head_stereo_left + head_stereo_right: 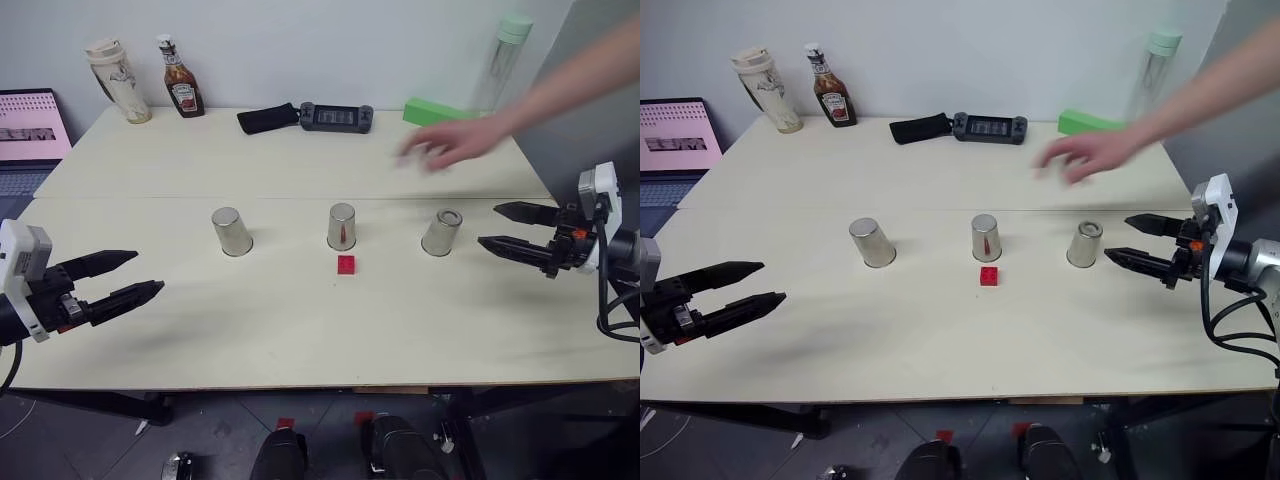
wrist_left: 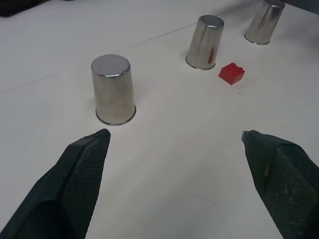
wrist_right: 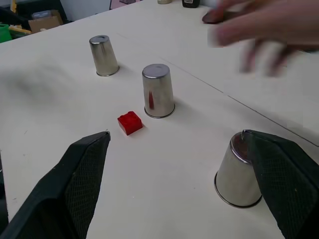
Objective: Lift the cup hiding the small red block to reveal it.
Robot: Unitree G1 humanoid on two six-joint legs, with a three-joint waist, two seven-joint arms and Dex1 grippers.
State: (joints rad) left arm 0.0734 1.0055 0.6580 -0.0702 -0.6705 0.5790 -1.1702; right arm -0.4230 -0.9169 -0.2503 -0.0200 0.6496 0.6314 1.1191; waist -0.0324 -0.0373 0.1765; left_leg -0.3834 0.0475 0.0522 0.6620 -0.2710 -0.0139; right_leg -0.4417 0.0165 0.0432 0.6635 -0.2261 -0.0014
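Three silver cups stand upside down in a row on the worktop point(image 1: 300, 330): left cup point(image 1: 232, 231), middle cup point(image 1: 342, 227), right cup point(image 1: 441, 232). The small red block point(image 1: 346, 264) lies uncovered just in front of the middle cup. Left pincer point(image 1: 128, 276) and right pincer point(image 1: 503, 227) both hover wide, holding nothing. A person's hand point(image 1: 447, 143) reaches over the far side

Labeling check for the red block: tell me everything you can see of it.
The small red block is a tiny bright red squarish brick, plastic by its look, with low studs on top. It lies uncovered and flat on the pale table, just in front of the middle cup, on the robot's side, with a small gap between them. The cup's shiny wall mirrors it as a red streak. Nothing but the table touches it.
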